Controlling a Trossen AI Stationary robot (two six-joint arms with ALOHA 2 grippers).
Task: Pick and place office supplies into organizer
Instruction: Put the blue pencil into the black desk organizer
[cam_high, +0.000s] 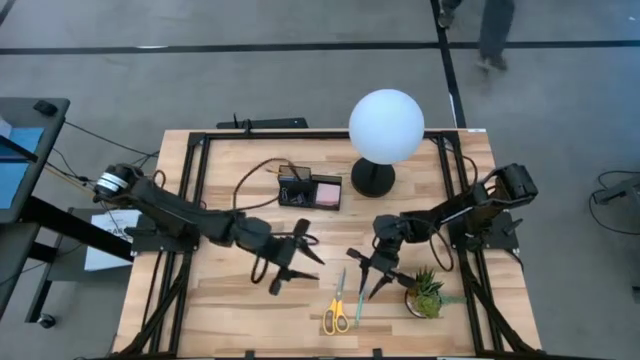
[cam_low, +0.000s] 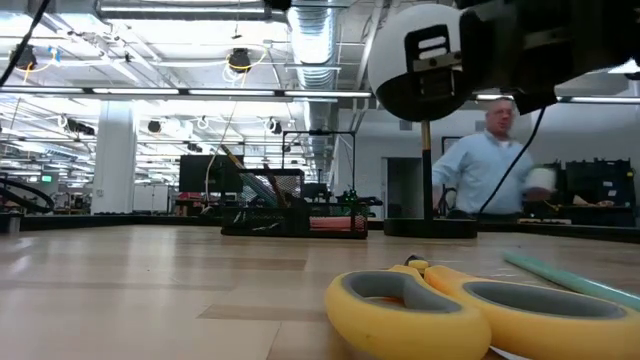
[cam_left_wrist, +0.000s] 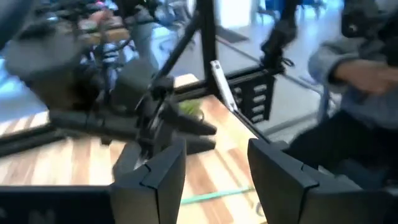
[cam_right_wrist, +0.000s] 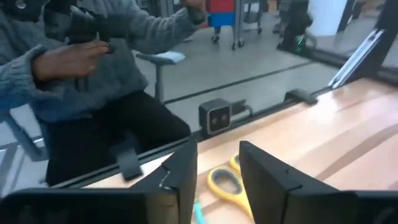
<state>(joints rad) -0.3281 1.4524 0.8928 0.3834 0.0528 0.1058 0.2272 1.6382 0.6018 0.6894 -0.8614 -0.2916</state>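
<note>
My left pincer (cam_high: 297, 256) spread, mid-table, empty | my right pincer (cam_high: 366, 272) spread, just beside the scissors (cam_high: 337, 308) and teal pen (cam_high: 359, 297) on the table (cam_high: 220, 290) | organizer (cam_high: 310, 190) near lamp (cam_high: 385, 130), well apart

The wooden table (cam_high: 200, 300) carries a black organizer (cam_high: 309, 190) and a globe lamp (cam_high: 385, 130) in the upper middle. Yellow scissors (cam_high: 337, 310), a teal pen (cam_high: 361, 298) and a small plant (cam_high: 426, 292) lie at the lower right.

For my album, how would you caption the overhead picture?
Two open grippers, left gripper and right gripper, hover above yellow scissors and teal pen; organizer waits.
</note>
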